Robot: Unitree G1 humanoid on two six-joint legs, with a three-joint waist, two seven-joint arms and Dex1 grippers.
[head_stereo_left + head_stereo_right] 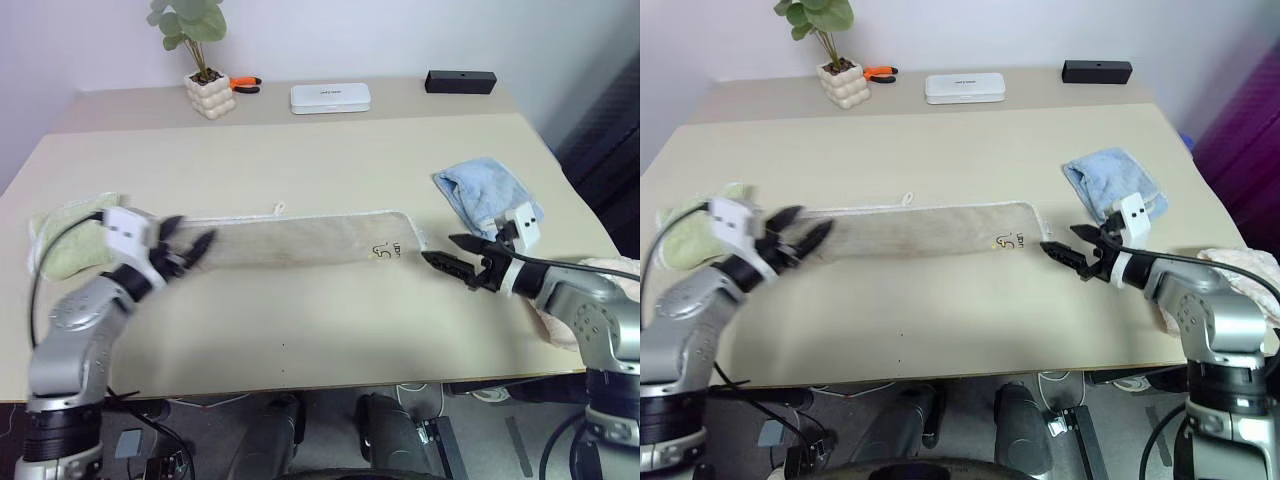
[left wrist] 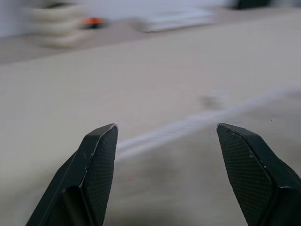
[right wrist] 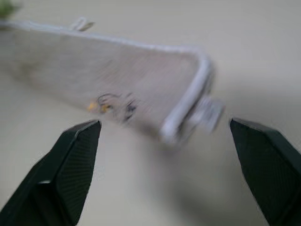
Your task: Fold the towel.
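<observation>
The towel [image 1: 300,238] lies flat on the table as a long beige strip with white edging and a small dark print near its right end; the right wrist view shows that printed end of the towel [image 3: 141,84]. My left gripper [image 1: 188,250] hovers over the towel's left end, fingers spread and empty. In its wrist view the left gripper [image 2: 167,141] faces the white edge of the strip. My right gripper [image 1: 452,256] stands just off the towel's right end, open and holding nothing. Its wide jaws frame the towel corner, with the right gripper [image 3: 164,129] apart from the cloth.
A light green folded cloth [image 1: 70,240] lies at the left end, a light blue folded cloth [image 1: 485,192] behind my right gripper. A potted plant [image 1: 205,85], orange pliers [image 1: 243,84], a white box [image 1: 330,97] and a black box [image 1: 460,81] line the back. A pale cloth [image 1: 1240,270] sits at the right edge.
</observation>
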